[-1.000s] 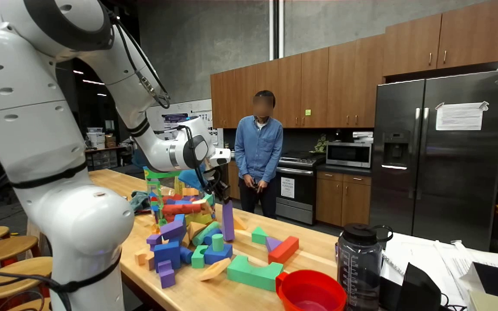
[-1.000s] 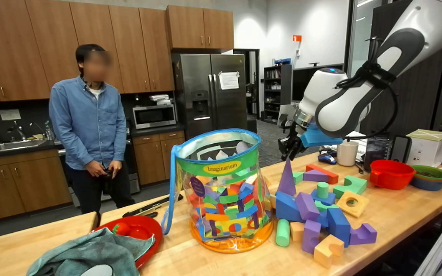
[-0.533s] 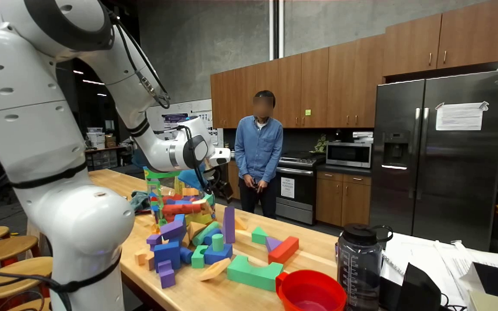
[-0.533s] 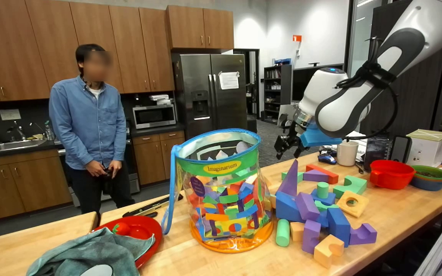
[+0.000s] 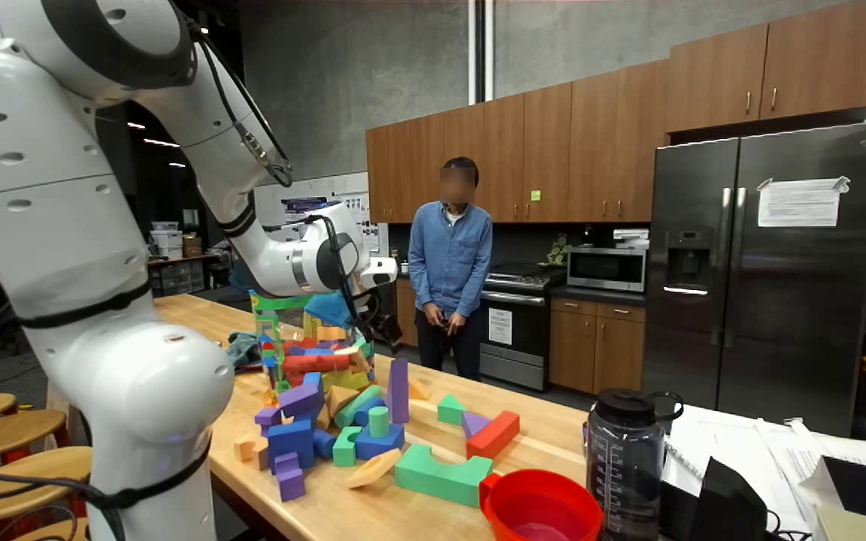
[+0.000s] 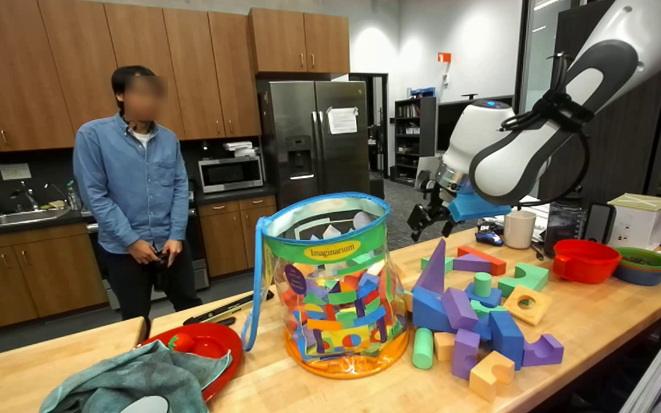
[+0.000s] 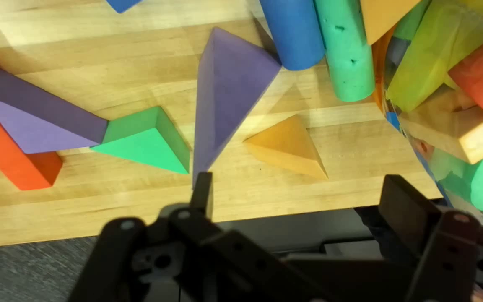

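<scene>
My gripper [image 7: 298,181] stands open in the wrist view, its dark fingers wide apart and nothing between them. In both exterior views the gripper [image 6: 431,230] hovers just above a tall purple wedge [image 6: 432,271], which stands point up on the table. The wedge [image 7: 233,79] appears by the left finger in the wrist view, its tip partly behind that finger. An orange triangular block [image 7: 287,144] lies right of it. To the left, a green triangle [image 7: 147,140], a purple triangle [image 7: 48,113] and a red block [image 7: 19,157] form a touching row.
A clear zip bag [image 6: 330,252] full of blocks stands beside the wedge. Several blocks lie piled nearby, including a blue block [image 5: 290,443] and a green arch [image 5: 440,477]. Also here are a red cup [image 6: 586,261], a bottle [image 5: 623,466], a red plate [image 6: 230,355] and a standing person [image 6: 132,189].
One second ago the jaws were at the purple wedge's top, seemingly shut on it. They have opened and let go. The wedge's tip shifted slightly and stays up; the gripper moved a little off.
</scene>
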Controlling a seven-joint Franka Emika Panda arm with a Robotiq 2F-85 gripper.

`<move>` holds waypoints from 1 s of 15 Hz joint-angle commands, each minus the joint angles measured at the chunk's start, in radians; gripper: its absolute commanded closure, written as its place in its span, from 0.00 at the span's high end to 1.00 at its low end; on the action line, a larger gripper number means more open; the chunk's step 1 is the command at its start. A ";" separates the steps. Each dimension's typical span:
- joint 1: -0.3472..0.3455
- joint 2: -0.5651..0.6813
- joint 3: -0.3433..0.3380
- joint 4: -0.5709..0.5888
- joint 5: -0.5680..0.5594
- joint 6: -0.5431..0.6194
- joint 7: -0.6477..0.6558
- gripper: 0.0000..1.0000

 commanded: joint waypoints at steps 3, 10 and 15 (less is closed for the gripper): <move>-0.010 -0.014 0.028 0.033 0.010 -0.095 -0.014 1.00; -0.012 -0.020 0.031 0.037 0.008 -0.108 -0.017 1.00; -0.012 -0.020 0.031 0.037 0.008 -0.109 -0.017 1.00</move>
